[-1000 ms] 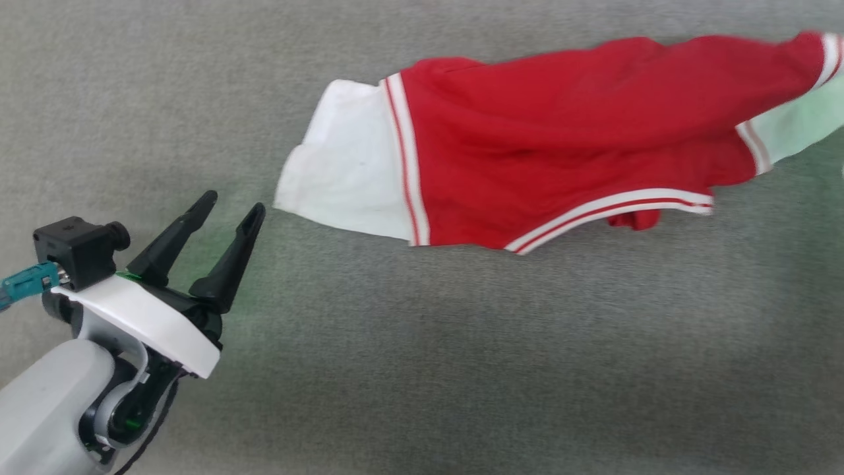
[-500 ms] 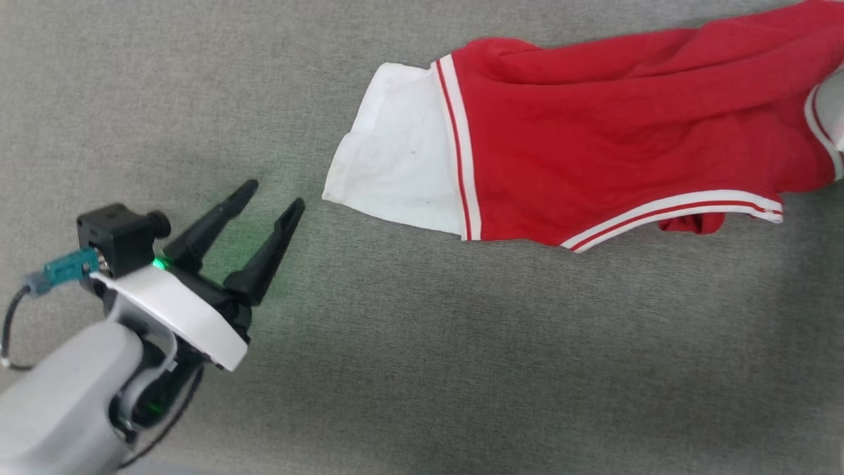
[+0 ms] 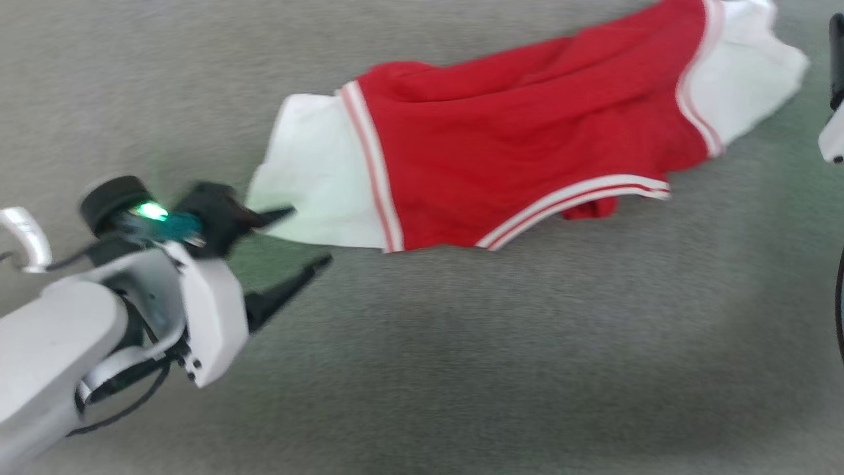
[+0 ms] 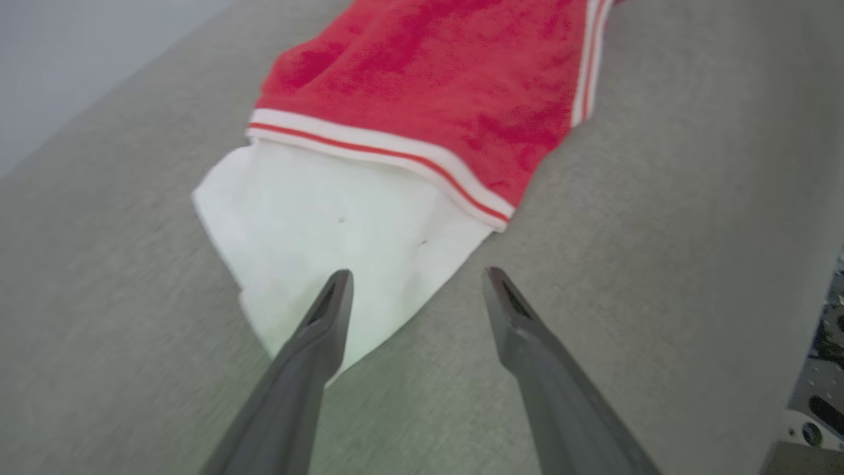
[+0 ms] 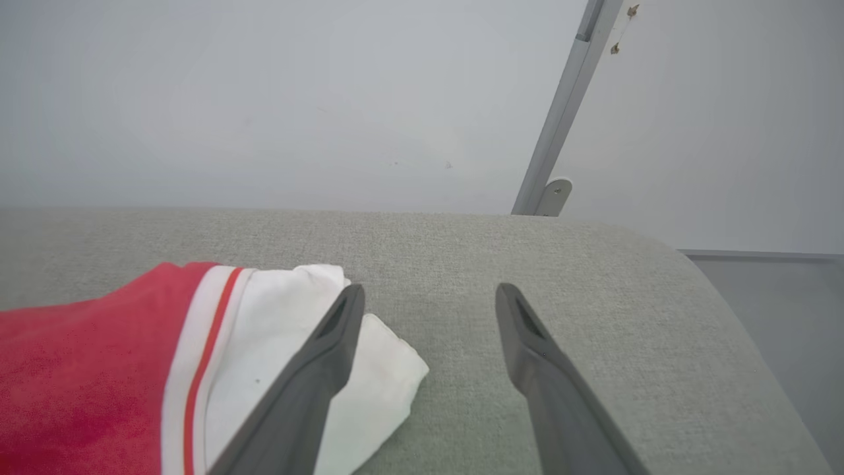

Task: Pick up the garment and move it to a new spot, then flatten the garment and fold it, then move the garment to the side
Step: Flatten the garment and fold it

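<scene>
Red garment (image 3: 527, 145) between jaws; left jaws and right jaws apart at its opposite ends.

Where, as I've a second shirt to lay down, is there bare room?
Bare: the grey surface between the garment's striped hem and the robot, right of the left hand; also the strip beyond the garment. Crowded: the sleeve ends, at the left hand and the right hand.

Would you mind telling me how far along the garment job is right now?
Not done yet: the garment lies stretched out on the grey surface, ungripped. In hand: left pincer and right pincer, both open, sit at its white sleeves. Left: it is rumpled and unfolded, so flattening, folding and moving aside remain.
</scene>
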